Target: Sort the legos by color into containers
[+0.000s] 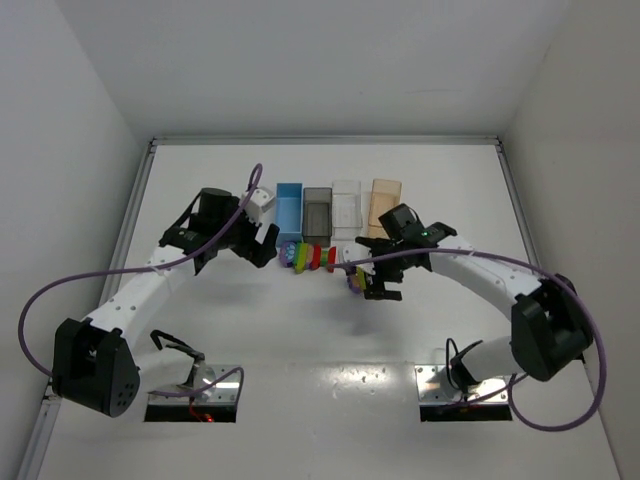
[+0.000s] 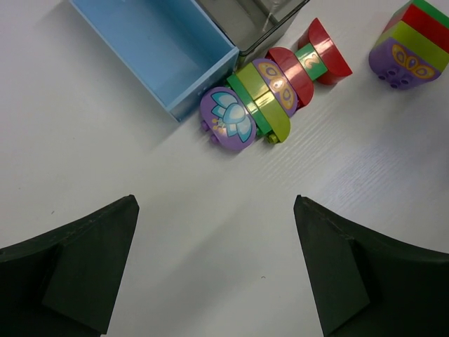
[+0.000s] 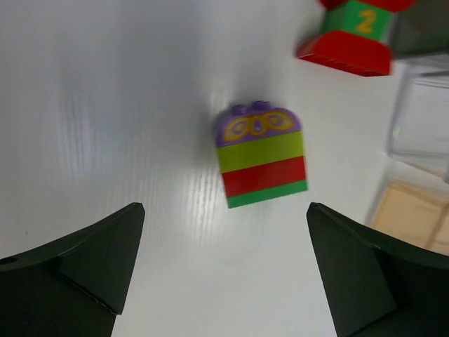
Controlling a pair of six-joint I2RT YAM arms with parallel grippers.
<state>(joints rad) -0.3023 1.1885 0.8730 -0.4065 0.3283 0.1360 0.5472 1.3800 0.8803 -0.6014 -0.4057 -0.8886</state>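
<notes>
A long lego stack (image 2: 273,91) of purple, green, lime and red pieces lies on its side in front of the blue container (image 2: 161,49) and the dark grey container (image 2: 252,17). My left gripper (image 2: 215,203) hovers open just short of it with only bare table between its fingers. A short lego stack (image 3: 261,154), purple over lime, red and green, lies ahead of my open right gripper (image 3: 226,208), clear of both fingers. In the top view the long stack (image 1: 308,257) and short stack (image 1: 356,278) lie between the left gripper (image 1: 268,245) and right gripper (image 1: 380,290).
Four containers stand in a row at the back: blue (image 1: 289,208), dark grey (image 1: 317,212), clear (image 1: 346,208) and pale orange (image 1: 384,205). The clear bin (image 3: 421,112) and orange bin (image 3: 414,217) sit to the right in the right wrist view. White walls enclose the table.
</notes>
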